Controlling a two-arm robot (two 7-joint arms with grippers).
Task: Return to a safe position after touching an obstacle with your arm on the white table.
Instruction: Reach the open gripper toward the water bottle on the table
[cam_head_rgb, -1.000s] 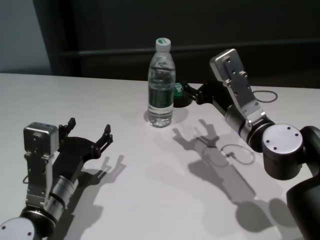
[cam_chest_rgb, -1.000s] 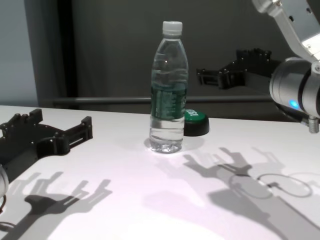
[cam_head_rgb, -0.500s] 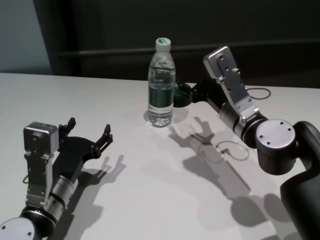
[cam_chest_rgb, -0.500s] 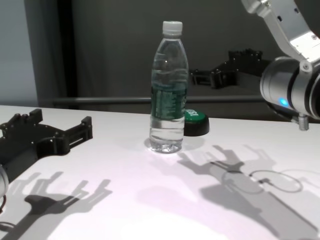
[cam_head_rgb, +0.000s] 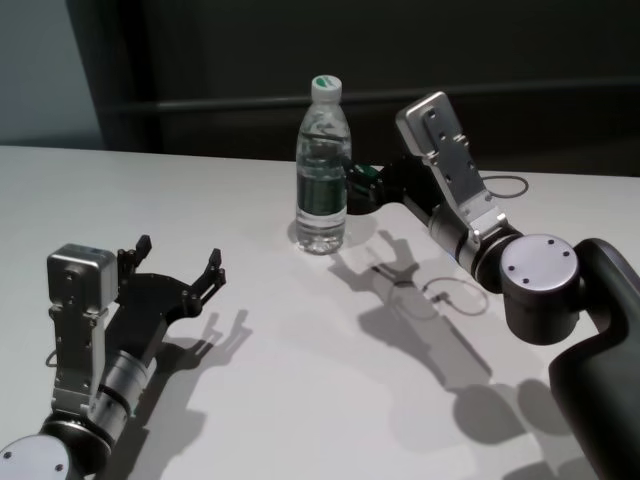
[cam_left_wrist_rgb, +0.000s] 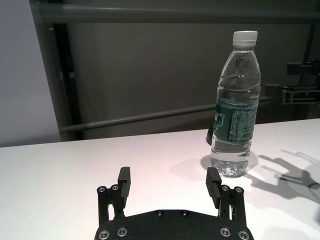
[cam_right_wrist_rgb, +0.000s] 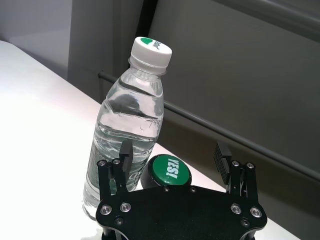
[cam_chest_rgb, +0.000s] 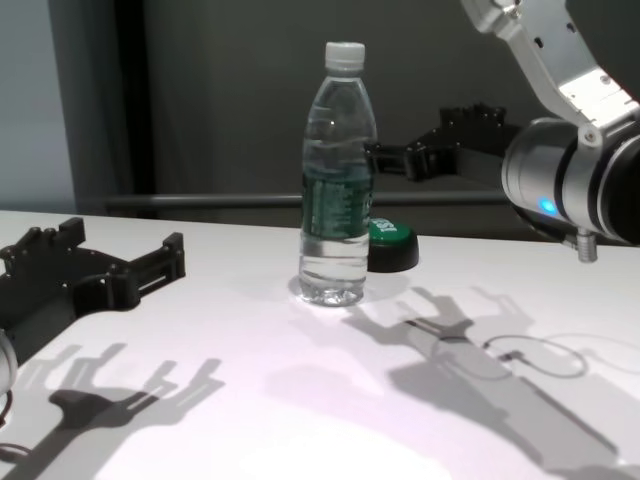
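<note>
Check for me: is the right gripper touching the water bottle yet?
Cannot tell. In the chest view the open right gripper reaches the water bottle at its edge, and no view shows a gap or contact plainly.

A tall clear plastic water bottle (cam_head_rgb: 322, 166) is standing at upper centre on the broad white table (cam_head_rgb: 300, 380), the right gripper (cam_head_rgb: 360, 190) hovering just beside it.

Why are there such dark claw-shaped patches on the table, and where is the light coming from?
Those are shadows. In the head view the right gripper throws one onto the white table toward the robot, beside the water bottle, so the light seems to come from high at the far side. In the chest view the left gripper throws a similar one.
</note>
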